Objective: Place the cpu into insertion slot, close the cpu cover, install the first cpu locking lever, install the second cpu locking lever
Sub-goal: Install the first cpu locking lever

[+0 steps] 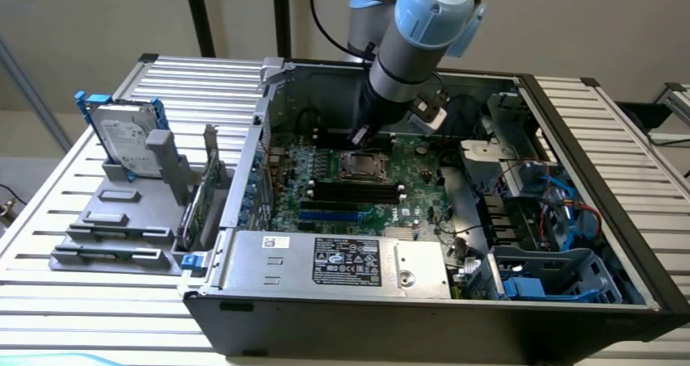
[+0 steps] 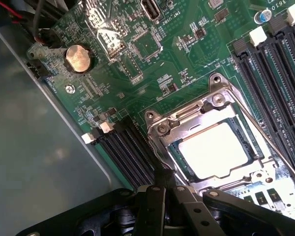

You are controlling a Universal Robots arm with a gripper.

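Observation:
The cpu (image 2: 216, 150) lies silvery face up in the insertion slot (image 2: 178, 160) of the green motherboard (image 2: 187, 59). The cpu cover (image 2: 206, 105), a silvery frame, is folded down around it, and the chip shows through its window. A thin metal lever (image 2: 265, 137) runs along one side of the socket. My gripper (image 2: 160, 182) is shut with nothing between its fingers, its tip close over a corner of the socket beside the memory slots. In the exterior view the gripper (image 1: 361, 136) hangs inside the open case just behind the socket (image 1: 359, 166).
Black memory slots (image 1: 356, 192) lie in front of the socket and a grey labelled power supply (image 1: 334, 261) sits at the case front. A blue drive cage (image 1: 550, 273) and cables fill the exterior view's right. A hard drive (image 1: 124, 136) stands outside on the slatted table. A coin battery (image 2: 78, 58) sits on the board.

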